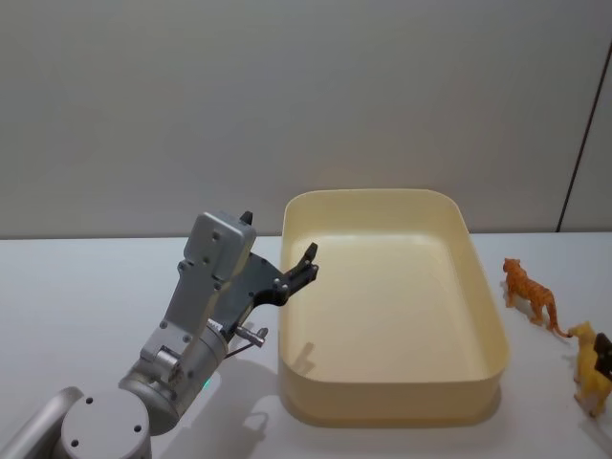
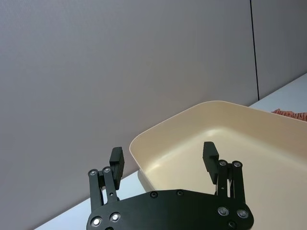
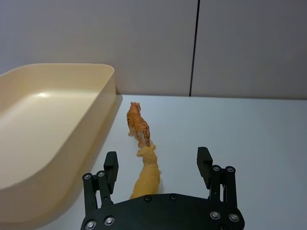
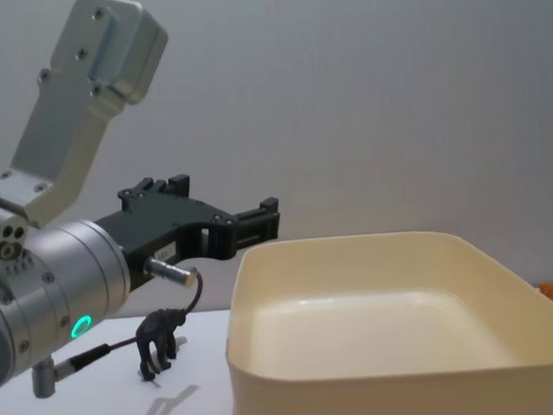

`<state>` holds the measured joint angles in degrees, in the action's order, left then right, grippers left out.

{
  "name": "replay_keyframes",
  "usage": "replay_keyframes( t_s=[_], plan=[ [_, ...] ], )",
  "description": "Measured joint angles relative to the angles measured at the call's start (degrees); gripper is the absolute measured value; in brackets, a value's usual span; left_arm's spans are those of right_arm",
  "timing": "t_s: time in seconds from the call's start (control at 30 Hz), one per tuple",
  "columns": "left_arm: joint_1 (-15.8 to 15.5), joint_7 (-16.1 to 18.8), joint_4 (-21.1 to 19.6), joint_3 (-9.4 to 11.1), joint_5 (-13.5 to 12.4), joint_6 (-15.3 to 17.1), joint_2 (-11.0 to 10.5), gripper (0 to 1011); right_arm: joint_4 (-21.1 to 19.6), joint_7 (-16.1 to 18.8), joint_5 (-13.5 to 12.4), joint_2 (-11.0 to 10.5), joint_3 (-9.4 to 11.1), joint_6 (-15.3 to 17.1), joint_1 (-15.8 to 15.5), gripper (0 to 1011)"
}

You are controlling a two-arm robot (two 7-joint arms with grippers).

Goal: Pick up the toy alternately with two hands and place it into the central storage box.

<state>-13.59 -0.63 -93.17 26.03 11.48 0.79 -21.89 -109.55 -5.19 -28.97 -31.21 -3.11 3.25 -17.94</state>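
The cream central storage box stands mid-table with nothing inside. My left gripper hangs open and empty over the box's left rim; its black fingers stand wide apart above the tub. A yellow toy animal stands right of the box, with an orange tiger toy just beyond it. My right gripper is open, its fingers level above the table, not yet around the yellow toy. Both toys show in the head view, the tiger and the yellow one. A black gorilla toy stands left of the box.
The white table runs to a grey wall behind. My left arm's silver body with its green ring light fills the near left. The box's walls rise well above the toys. Open table lies to the right of the tiger.
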Motion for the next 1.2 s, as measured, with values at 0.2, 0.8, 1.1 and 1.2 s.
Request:
replay_keyframes(
  t_s=[0.2, 0.8, 1.1, 1.2],
  plan=[
    [0.0, 0.0, 0.0, 0.0, 0.0, 0.0, 0.0, 1001, 2.0, 0.5, -0.3, 0.5, -0.1, 2.1, 0.9, 1001],
    [0.0, 0.0, 0.0, 0.0, 0.0, 0.0, 0.0, 1001, 8.6, 5.0, 3.2, 3.7, -2.7, 5.3, 6.0, 979],
    [0.0, 0.0, 0.0, 0.0, 0.0, 0.0, 0.0, 1001, 10.5, 6.6, 4.7, 4.8, -3.5, 5.8, 7.8, 744],
    [0.0, 0.0, 0.0, 0.0, 0.0, 0.0, 0.0, 1001, 10.9, 7.0, 5.0, 5.0, -3.7, 5.9, 8.1, 644]
  ],
)
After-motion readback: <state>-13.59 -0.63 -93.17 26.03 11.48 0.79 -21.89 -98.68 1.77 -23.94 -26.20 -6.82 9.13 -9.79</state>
